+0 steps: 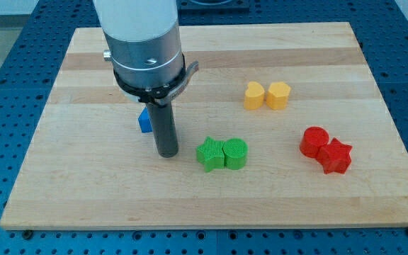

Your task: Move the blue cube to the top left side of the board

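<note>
My tip (167, 152), a bare rod gripping nothing, stood beside the half-hidden blue cube (144, 122), risking a glancing, off-centre push.

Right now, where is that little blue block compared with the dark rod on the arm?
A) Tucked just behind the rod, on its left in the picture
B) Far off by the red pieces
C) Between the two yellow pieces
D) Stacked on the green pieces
A: the blue cube peeks out at the view's left of the rod, partly hidden by it, just above and left of my tip, well away from the other coloured pairs.
</note>
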